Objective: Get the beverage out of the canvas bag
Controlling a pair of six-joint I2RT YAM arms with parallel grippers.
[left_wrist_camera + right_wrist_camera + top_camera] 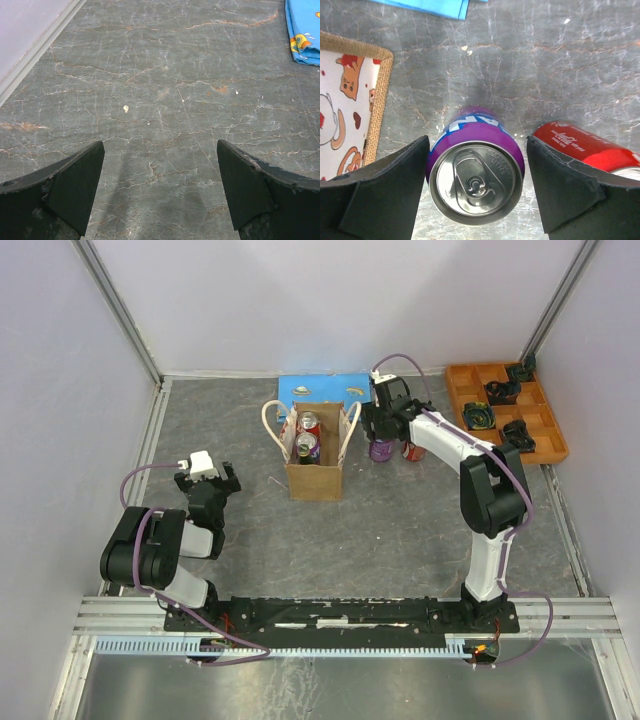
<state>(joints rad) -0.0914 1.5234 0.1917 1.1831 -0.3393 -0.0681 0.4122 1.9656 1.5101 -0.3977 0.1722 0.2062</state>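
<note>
The tan canvas bag [315,468] stands upright mid-table with cream rope handles. A red can [311,423] and a purple can [307,447] sit inside it. Its rim and cat-print lining show at the left of the right wrist view [381,95]. To the right of the bag, a purple can [380,451] [476,172] and a red can [410,451] [585,145] stand on the table. My right gripper [384,430] [477,145] straddles that purple can from above, with a thin gap at the right finger. My left gripper [206,483] [160,150] is open and empty, low over bare table.
A folded blue cloth [322,388] [302,30] [430,5] lies behind the bag. An orange divided tray [542,435] with black parts sits at the back right. White walls enclose the table on three sides.
</note>
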